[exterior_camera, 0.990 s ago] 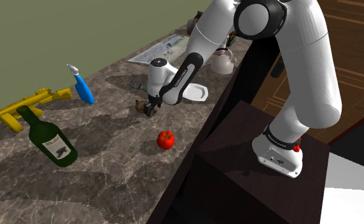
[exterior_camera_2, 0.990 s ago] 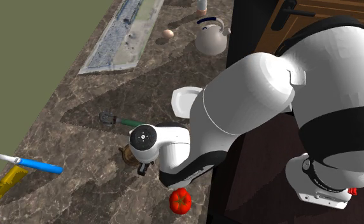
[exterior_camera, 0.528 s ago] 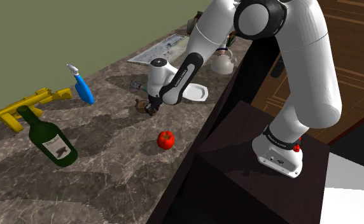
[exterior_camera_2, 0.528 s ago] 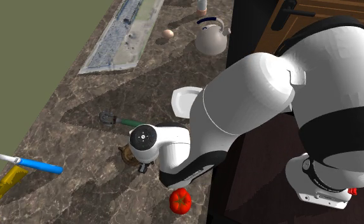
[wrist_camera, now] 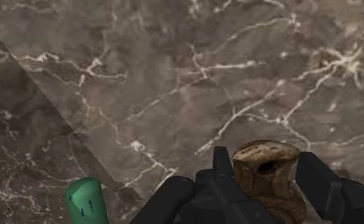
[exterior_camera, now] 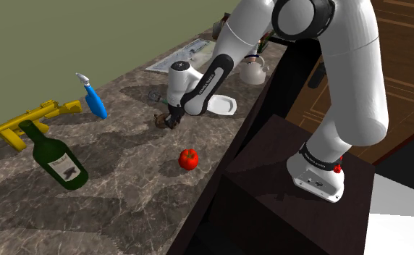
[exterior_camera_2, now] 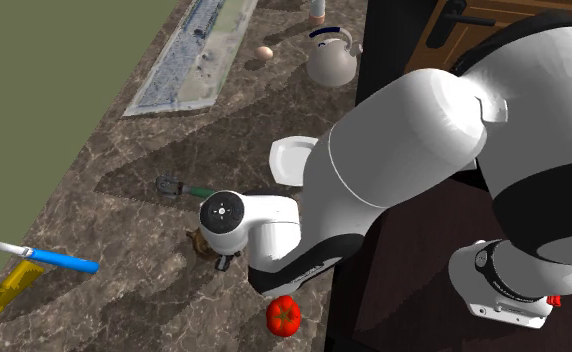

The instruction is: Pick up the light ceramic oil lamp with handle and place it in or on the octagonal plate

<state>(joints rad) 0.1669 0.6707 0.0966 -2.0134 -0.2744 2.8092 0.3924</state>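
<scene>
On the dark veined marble counter (exterior_camera: 126, 170), little is altered since half a second ago. The white arm's upper links are swung slightly, and the black two-finger gripper (exterior_camera: 171, 122) is raised a touch. The small, brown, rough-surfaced oil lamp (exterior_camera: 160, 120) appears to be carried with it. A lift is judged to be just begun, so the grasp can be counted as made, while the carry is not yet started. Whether the lamp's base is already clear of the counter cannot be told.

In the wrist view the jaws are drawn in only partway, stopped by the lamp's body (wrist_camera: 263, 172). The black fingers (wrist_camera: 321, 181) are pressed against its opposite sides, so the lamp is clamped.

In the shoulder view the white octagonal plate (exterior_camera: 225, 106) is found between two and three o'clock of the lamp, near but apart, partly hidden by the forearm. A red tomato (exterior_camera: 189, 159) is set at five o'clock, off the expected path.
</scene>
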